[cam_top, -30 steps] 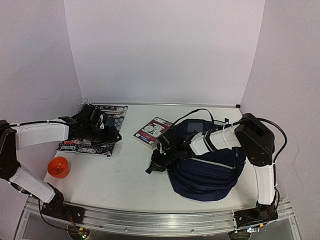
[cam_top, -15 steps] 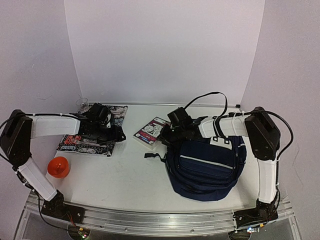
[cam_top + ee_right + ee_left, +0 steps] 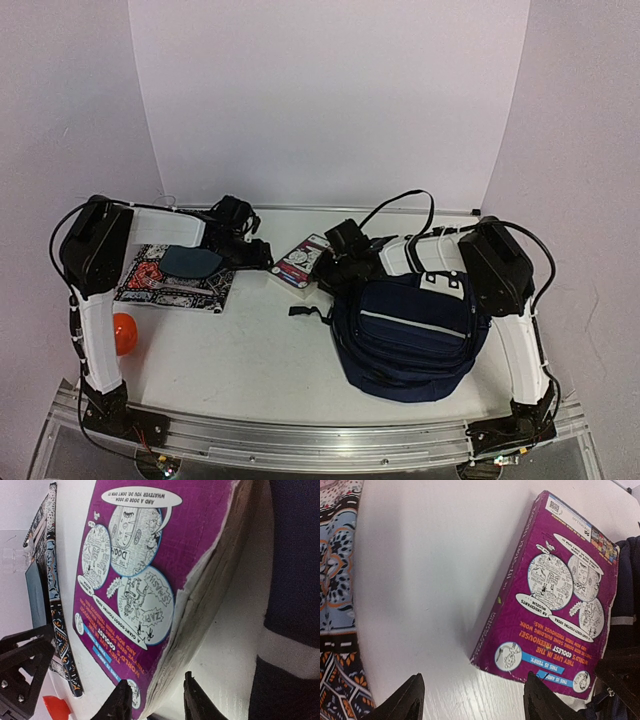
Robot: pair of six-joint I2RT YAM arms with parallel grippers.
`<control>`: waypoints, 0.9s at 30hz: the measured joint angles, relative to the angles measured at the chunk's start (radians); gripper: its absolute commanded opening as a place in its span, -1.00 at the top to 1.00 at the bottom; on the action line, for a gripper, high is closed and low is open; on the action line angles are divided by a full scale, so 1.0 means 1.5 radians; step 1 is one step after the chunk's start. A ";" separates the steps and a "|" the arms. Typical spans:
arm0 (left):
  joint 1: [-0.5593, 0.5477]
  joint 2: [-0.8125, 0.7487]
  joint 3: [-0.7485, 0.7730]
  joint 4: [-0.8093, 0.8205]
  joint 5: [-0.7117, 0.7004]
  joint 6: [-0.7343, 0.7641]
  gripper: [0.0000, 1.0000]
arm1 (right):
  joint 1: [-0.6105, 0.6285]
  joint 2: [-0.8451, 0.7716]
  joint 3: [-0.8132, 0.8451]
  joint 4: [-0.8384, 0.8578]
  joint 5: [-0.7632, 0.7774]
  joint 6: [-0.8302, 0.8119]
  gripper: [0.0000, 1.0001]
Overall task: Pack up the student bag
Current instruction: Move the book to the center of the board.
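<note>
The step in hand looks like fetching the purple paperback book with cartoon speech bubbles on its cover, which lies flat on the white table at about 10 o'clock from the student bag, close to its upper edge. Both arms converge on it.

The left gripper stands at the book's 9 o'clock side, with its jaws wide apart and nothing between them. The right gripper comes in from the bag side. Its jaws are partly apart and straddle the book's page-edge corner, and a sliver of table shows beside one finger. It does not look clamped.

Next, one gripper probably needs a firm pinch on the book's edge to lift it. I see no open mouth on the bag from above, so an opening must be found or made first.

The bag is a large navy-blue fabric backpack slumped on the table at 4 o'clock from the table's centre. It has a grey-white stripe across its front, white buckle patches near its top, and a dark strap looping up at 12 o'clock.
</note>
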State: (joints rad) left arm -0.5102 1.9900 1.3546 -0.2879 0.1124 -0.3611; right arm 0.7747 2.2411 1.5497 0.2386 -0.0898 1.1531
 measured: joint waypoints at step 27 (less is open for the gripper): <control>0.008 0.096 0.056 0.001 0.134 0.011 -0.11 | -0.005 0.018 0.012 0.055 -0.055 0.057 0.29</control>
State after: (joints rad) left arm -0.4981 2.1334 1.4386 -0.2863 0.3139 -0.3453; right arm 0.7677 2.2688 1.5684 0.3213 -0.1719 1.2389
